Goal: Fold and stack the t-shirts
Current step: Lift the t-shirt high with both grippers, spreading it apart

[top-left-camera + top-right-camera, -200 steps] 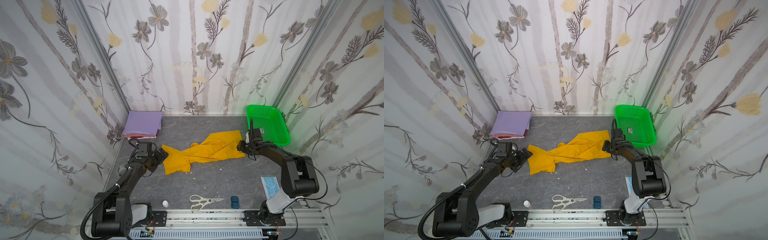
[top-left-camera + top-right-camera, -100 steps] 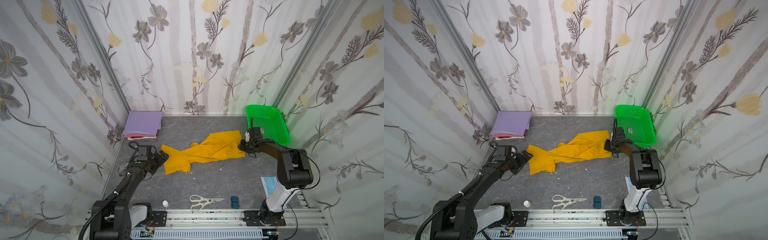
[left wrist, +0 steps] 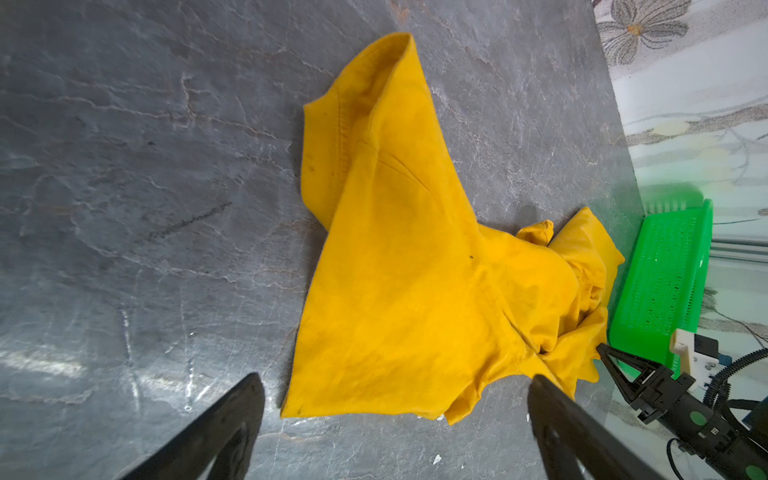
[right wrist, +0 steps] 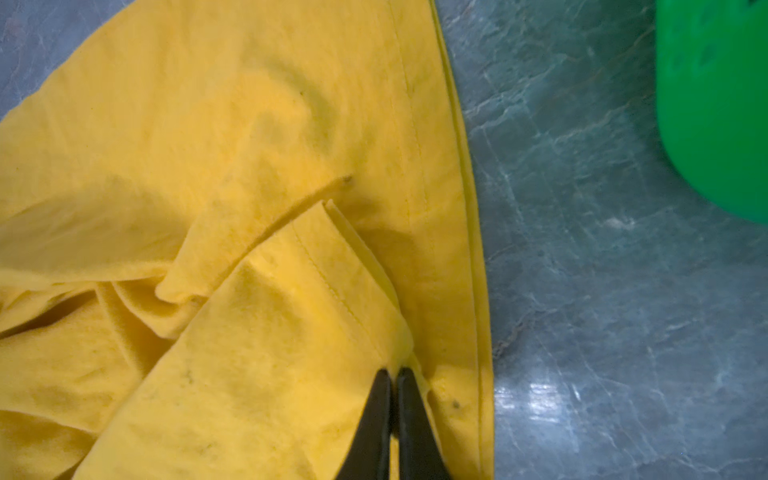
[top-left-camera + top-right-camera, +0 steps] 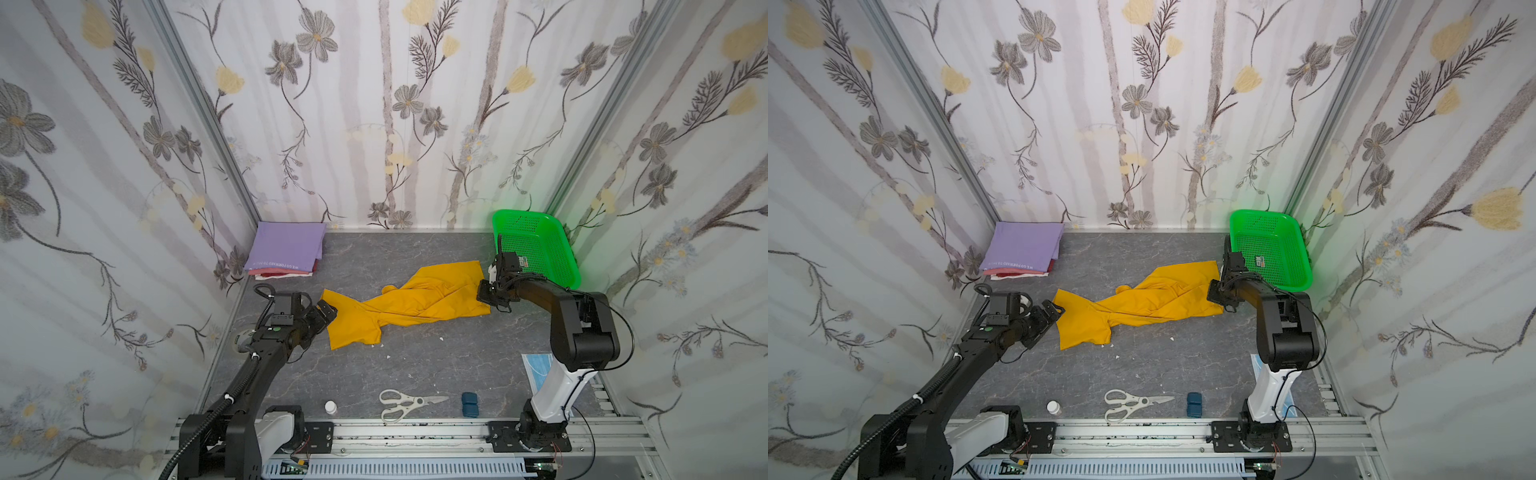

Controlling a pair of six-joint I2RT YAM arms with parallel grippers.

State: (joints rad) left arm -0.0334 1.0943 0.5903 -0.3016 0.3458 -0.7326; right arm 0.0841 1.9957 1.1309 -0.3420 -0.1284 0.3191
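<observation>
**Both top views.** I see the basket [image 5: 540, 237] at 1 o'clock on the table [image 5: 415, 365]. It holds one small label [image 5: 524, 262], too small to read. The stack [image 5: 286, 266] sits at 11 o'clock, with the lavender shirt [image 5: 286, 247] on top and red and white edges beneath. The yellow shirt [image 5: 415, 299] lies crumpled across the centre, running from 9 to 2 o'clock. Scissors [image 5: 399, 404], a blue block [image 5: 469, 404] and a white bottle [image 5: 330, 407] line the 6 o'clock edge. The mask [image 5: 538, 368] lies at 4 o'clock, partly behind the right arm [image 5: 582, 328]. The left arm [image 5: 266, 357] reaches low, and the left gripper [image 5: 328, 313] is at the shirt's 9 o'clock corner. The right gripper [image 5: 484, 293] is down on the shirt's 3 o'clock edge, near the basket.

**Left wrist view.** The jaws are spread wide and grip nothing. The shirt's corner lies just ahead of them.

**Right wrist view.** The jaws are pinched together on a folded hem of the yellow shirt.
</observation>
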